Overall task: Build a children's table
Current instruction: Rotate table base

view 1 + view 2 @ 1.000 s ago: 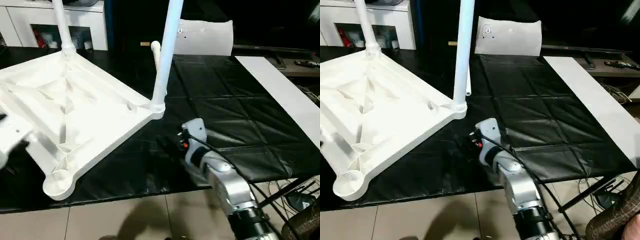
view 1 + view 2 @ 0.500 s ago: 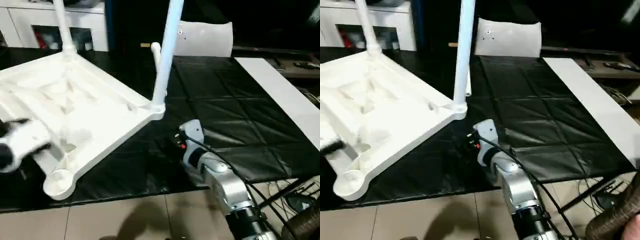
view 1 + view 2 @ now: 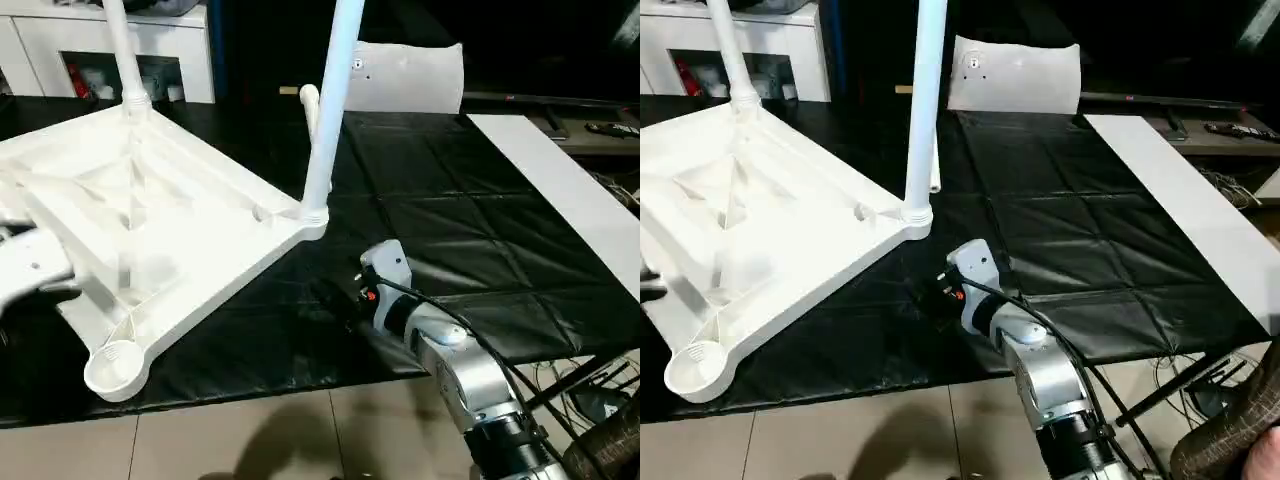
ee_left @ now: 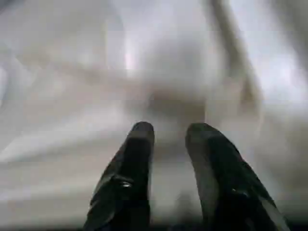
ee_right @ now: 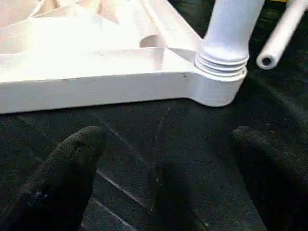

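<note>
The white tabletop (image 3: 150,215) lies upside down on the black mat, ribbed underside up. One white leg (image 3: 122,50) stands in its far corner socket and another leg (image 3: 328,110) in the right corner socket. A loose leg (image 3: 311,102) lies behind them. The near corner socket (image 3: 112,365) is empty. My left gripper (image 4: 171,132) hovers close over the tabletop's underside, its fingers a little apart with nothing between them. My right gripper (image 5: 168,159) stands wide open over the mat, just in front of the right corner socket (image 5: 221,72).
A white cabinet (image 3: 195,50) with dark compartments stands at the back left, and a white pillow-like slab (image 3: 410,75) behind the mat. A long white board (image 3: 565,195) lies along the right. Tiled floor (image 3: 250,440) runs below the front edge, cables (image 3: 600,395) at the lower right.
My left arm has shifted and turned a little over the tabletop's left side. The right gripper has stayed almost where it was, and the tabletop and legs have not shifted.
</note>
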Available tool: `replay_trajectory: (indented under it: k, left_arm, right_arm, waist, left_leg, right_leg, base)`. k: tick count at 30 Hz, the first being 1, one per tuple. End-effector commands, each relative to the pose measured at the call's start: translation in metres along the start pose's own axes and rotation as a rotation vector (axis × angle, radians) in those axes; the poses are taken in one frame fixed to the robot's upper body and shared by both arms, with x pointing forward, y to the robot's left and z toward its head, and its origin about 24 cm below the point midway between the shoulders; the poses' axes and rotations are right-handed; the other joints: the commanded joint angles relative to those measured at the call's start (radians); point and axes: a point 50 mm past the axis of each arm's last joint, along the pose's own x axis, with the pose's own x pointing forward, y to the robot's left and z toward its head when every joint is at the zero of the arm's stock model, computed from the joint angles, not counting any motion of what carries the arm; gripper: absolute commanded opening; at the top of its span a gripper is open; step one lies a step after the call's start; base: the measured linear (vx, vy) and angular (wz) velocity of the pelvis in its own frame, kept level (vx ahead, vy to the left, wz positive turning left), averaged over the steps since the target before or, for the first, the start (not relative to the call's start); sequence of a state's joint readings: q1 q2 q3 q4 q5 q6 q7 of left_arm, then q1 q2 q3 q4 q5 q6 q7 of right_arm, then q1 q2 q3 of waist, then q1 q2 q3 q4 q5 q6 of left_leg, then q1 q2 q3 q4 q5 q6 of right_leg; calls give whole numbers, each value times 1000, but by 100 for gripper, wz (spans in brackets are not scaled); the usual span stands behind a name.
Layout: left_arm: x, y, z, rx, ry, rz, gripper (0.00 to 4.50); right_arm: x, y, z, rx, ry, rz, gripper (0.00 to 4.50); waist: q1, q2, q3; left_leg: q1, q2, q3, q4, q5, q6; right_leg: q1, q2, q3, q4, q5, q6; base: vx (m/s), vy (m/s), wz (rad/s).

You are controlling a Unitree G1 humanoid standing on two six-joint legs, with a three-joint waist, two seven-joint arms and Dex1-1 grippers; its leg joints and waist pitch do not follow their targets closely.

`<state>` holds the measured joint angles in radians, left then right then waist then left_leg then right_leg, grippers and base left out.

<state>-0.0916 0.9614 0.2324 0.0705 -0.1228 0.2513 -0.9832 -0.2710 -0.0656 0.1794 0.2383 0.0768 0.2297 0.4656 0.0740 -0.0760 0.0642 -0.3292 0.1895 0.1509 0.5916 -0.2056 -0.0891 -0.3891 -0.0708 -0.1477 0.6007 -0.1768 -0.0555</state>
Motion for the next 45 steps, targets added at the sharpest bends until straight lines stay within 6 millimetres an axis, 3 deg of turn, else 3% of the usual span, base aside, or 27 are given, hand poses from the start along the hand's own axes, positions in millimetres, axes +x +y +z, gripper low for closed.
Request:
replay_trajectory:
  k: [1,15,16,20,21,22,23,24,25,26,27,28,29,30,31,32,34,35,36,37,38,39,40,41,42,43,45]
  left_arm:
    - [4,1,18,-89,-156,70,142]
    - [69,-86,56,-619,-491,371,177]
    - [72,-91,60,-607,-492,373,177]
    - [82,-107,72,-557,-471,371,177]
    - [83,-110,73,-540,-466,368,177]
    - [85,-111,74,-532,-463,365,177]
    - [85,-111,74,-532,-463,365,177]
    - [86,-113,76,-530,-462,366,177]
    - [86,-115,77,-531,-461,366,177]
    - [87,-117,77,-523,-457,361,177]
    - [87,-117,77,-518,-456,360,177]
    - [87,-118,77,-515,-455,358,177]
    - [87,-119,78,-515,-454,358,177]
    - [86,-120,77,-515,-449,357,177]
    - [86,-121,77,-515,-448,358,177]
    - [86,-122,76,-512,-441,360,177]
    - [85,-122,75,-509,-437,366,177]
    - [85,-123,73,-510,-426,357,177]
    - [84,-123,72,-506,-415,353,177]
    - [84,-124,71,-494,-409,350,177]
    - [83,-124,71,-488,-409,345,177]
    - [82,-124,70,-486,-414,343,177]
    - [80,-123,69,-487,-416,343,177]
    - [79,-123,68,-489,-417,345,205]
    - [76,-122,69,-504,-443,330,210]
    - [75,-122,69,-506,-448,327,210]
    - [72,-122,69,-495,-456,299,216]
  right_arm:
    - [-3,-5,7,26,-29,-53,450]
    - [-40,-11,31,49,-134,-220,450]
    - [-41,-10,31,43,-139,-211,450]
    - [-44,-2,32,41,-137,-170,450]
    - [-44,-1,32,41,-135,-168,450]
    - [-44,-1,32,38,-134,-166,450]
    - [-44,-1,32,38,-134,-166,450]
    - [-45,-2,33,34,-134,-163,450]
    - [-46,-1,32,30,-137,-152,450]
    - [-48,0,31,34,-138,-130,450]
    - [-49,1,30,34,-138,-122,450]
    - [-50,1,30,28,-133,-113,450]
    - [-50,1,29,25,-132,-110,450]
    - [-52,2,27,9,-124,-88,450]
    - [-53,3,27,5,-122,-82,450]
    - [-55,4,26,-2,-115,-58,450]
    - [-57,3,25,6,-113,-58,450]
    - [-60,1,26,10,-124,-54,450]
    - [-61,1,27,10,-130,-50,450]
    - [-63,1,27,13,-135,-42,450]
    - [-64,1,27,15,-138,-31,450]
    - [-67,1,27,14,-141,-24,450]
    - [-68,0,27,13,-141,-20,450]
    - [-70,0,27,11,-141,-18,450]
    - [-72,-2,25,3,-132,-16,450]
    - [-73,-2,25,2,-131,-16,450]
    - [-76,-3,25,2,-126,-13,450]
  waist:
    - [1,45,-48]
    - [2,25,-52]
    - [16,38,-47]
    - [-13,29,-21]
    - [-26,36,-17]
    - [-5,68,-12]
    - [-5,68,-12]
    - [-1,40,-12]
    - [8,-4,13]
    - [-10,4,37]
    - [30,7,39]
    - [41,17,15]
    - [39,26,10]
    - [6,49,-17]
    - [-26,63,-51]
    - [-39,61,-64]
    - [-74,41,-72]
    - [-83,37,-73]
    - [-93,-6,-81]
    - [-76,-76,-112]
    - [-32,-61,-73]
    - [-44,-66,-99]
    - [-30,-64,-101]
    - [-29,-65,-95]
    - [-35,-30,-80]
    - [-44,10,-84]
    - [-62,22,-88]
  left_leg:
    - [9,62,-19,-90,-333,-48]
    - [3,51,-18,-82,-344,-12]
    - [-45,38,-63,-109,-444,15]
    - [-6,10,-53,-25,-541,34]
    - [-27,14,-42,-9,-543,45]
    - [-126,32,-39,-113,-668,49]
    - [-126,32,-39,-113,-668,49]
    - [-64,21,-38,-110,-688,48]
    - [92,-29,-17,153,-448,25]
    - [157,-40,0,202,-310,43]
    - [64,-23,-27,167,-246,89]
    - [80,14,-28,98,-319,55]
    - [93,19,-21,45,-351,38]
    - [136,90,-100,-85,-478,33]
    - [218,140,-179,-115,-447,107]
    - [238,140,-193,-101,-359,185]
    - [212,91,-129,-77,-26,401]
    - [195,73,-107,-82,58,416]
    - [163,-8,-27,-39,164,374]
    - [50,-114,-2,27,100,303]
    - [32,-106,-19,79,-30,252]
    - [-37,-74,-78,137,31,166]
    - [-52,-71,-89,96,224,78]
    - [-45,-66,-89,76,264,61]
    - [-37,-50,-81,22,277,50]
    - [-37,-34,-74,-8,382,23]
    - [22,-16,-87,7,638,22]
  right_leg:
    - [36,-104,92,-83,-351,-138]
    - [49,-85,65,-126,-532,54]
    - [100,-106,21,-113,-594,55]
    - [112,-144,-65,-189,-979,70]
    - [147,-142,-96,-180,-1008,73]
    - [235,-69,-66,2,-839,48]
    - [235,-69,-66,2,-839,48]
    - [176,-30,43,84,-611,-14]
    - [8,-172,27,-212,-1206,-4]
    - [-59,-145,87,-238,-1317,-62]
    - [97,-182,154,-203,-1263,-103]
    - [136,-154,108,-158,-1106,-76]
    - [138,-109,74,-133,-976,-78]
    - [111,-19,43,-5,-591,-86]
    - [30,-10,45,104,-297,-36]
    - [-8,-10,48,133,-235,15]
    - [-93,-20,54,156,-76,79]
    - [-101,-22,56,147,-20,66]
    - [-80,-39,85,38,151,-15]
    - [78,-65,191,-4,196,-31]
    - [84,-173,265,-86,51,-157]
    - [153,-211,303,-23,319,-319]
    - [155,-143,231,36,882,-280]
    - [129,-124,216,31,1099,-262]
    - [90,-75,177,28,1119,-247]
    - [99,-18,153,45,868,-239]
    - [49,4,132,30,509,-215]
  base:
    - [0,0,0]
    - [0,0,0]
    - [13,-8,19]
    - [34,-14,44]
    - [62,3,55]
    - [91,-22,66]
    - [91,-22,66]
    - [114,-61,73]
    - [163,-60,86]
    - [163,-60,86]
    - [201,-4,54]
    - [178,80,2]
    - [178,80,2]
    - [169,89,5]
    - [207,61,5]
    - [207,61,5]
    - [220,37,5]
    - [213,27,4]
    - [212,-10,3]
    - [219,-37,16]
    - [219,-37,16]
    - [226,-48,-6]
    - [122,-38,-15]
    - [85,-44,-14]
    - [0,0,0]
    - [0,0,0]
    - [0,0,0]
